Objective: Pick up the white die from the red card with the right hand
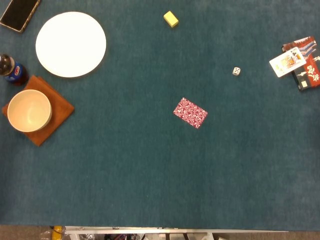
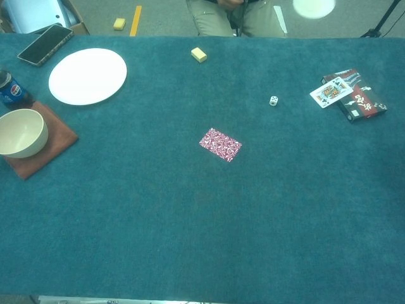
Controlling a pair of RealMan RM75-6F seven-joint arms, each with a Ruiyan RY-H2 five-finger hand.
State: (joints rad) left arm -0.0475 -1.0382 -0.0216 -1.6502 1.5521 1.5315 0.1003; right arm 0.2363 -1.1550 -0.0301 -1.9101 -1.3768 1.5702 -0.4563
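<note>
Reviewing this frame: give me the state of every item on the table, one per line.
white die: on the cloth, apart from the card
red card: flat, nothing on it
white plate: empty
bowl: upright, empty, on the orange cloth
soda bottle: upright, capped
phone: flat, screen dark
yellow block: lying alone
card box: a face-up playing card on it

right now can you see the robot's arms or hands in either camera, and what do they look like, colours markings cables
Neither the head view nor the chest view shows an arm or a hand at this moment, so their colours, shapes, markings and cables cannot be told. Only the teal table shows. The white die lies on the cloth, apart from the red card.
</note>
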